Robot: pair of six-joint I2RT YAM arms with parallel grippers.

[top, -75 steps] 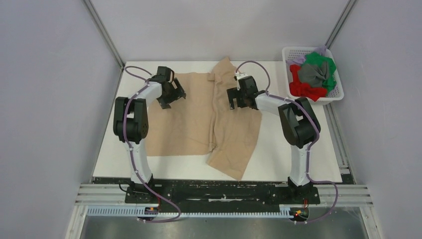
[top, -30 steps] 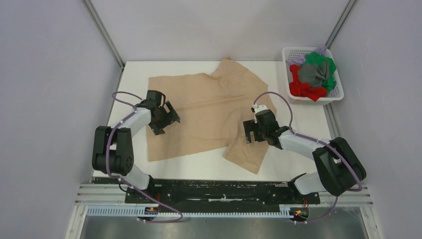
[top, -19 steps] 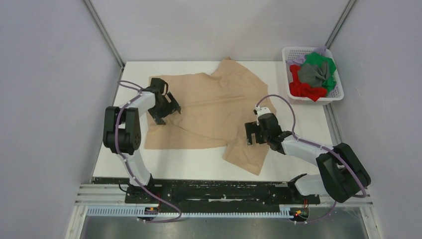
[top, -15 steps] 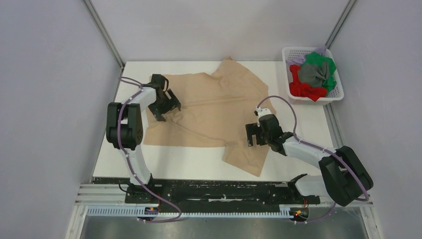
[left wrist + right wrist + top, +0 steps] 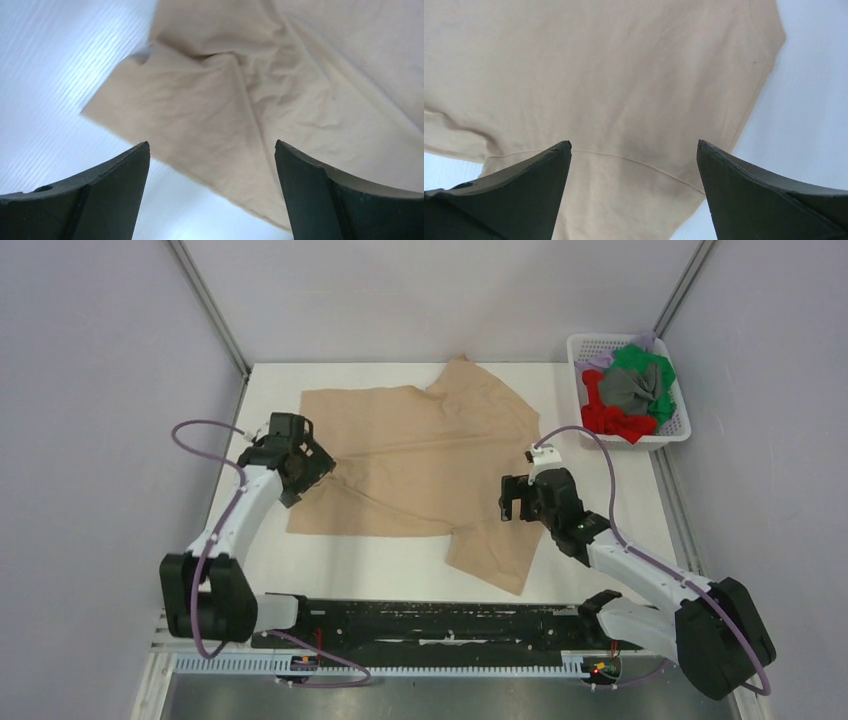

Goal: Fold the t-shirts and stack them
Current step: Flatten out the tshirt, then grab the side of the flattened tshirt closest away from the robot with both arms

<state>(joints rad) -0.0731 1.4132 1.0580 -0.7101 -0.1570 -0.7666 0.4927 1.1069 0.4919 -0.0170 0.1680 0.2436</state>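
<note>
The white, faintly ribbed table top [image 5: 380, 565] lies under both claws. Spread across it is the beige short-sleeved t-shirt of soft plain cloth [image 5: 420, 460], roughly flat, with a pointed flap at its far edge and a skewed lobe sagging toward the near edge.

The left claw [image 5: 312, 472] hangs over the shirt's left margin with its two black fingers spread wide and nothing between them. In its wrist view the beige cloth [image 5: 210, 115] fills the space ahead of the left claw [image 5: 211, 145]: a rumpled flap with a soft ridge running away from the gap, and fine creases toward the right finger. Bare ribbed table shows beyond the left finger.

The right claw [image 5: 518, 508] sits over the shirt's right side, near the hanging lobe, jaws likewise wide apart and empty. Ahead of the right claw [image 5: 634, 142] the cloth [image 5: 614, 75] is smoother; a thin stitched seam curves across just in front of the fingertips, and the shirt's rounded edge meets white table past the right finger.

Well beyond the right claw and off to its right stands a white plastic mesh basket [image 5: 583, 348], rectangular, holding crumpled shirts: a red one [image 5: 605, 418], a green one [image 5: 645, 365], a grey one [image 5: 632, 388] and a lavender one [image 5: 600, 362].
</note>
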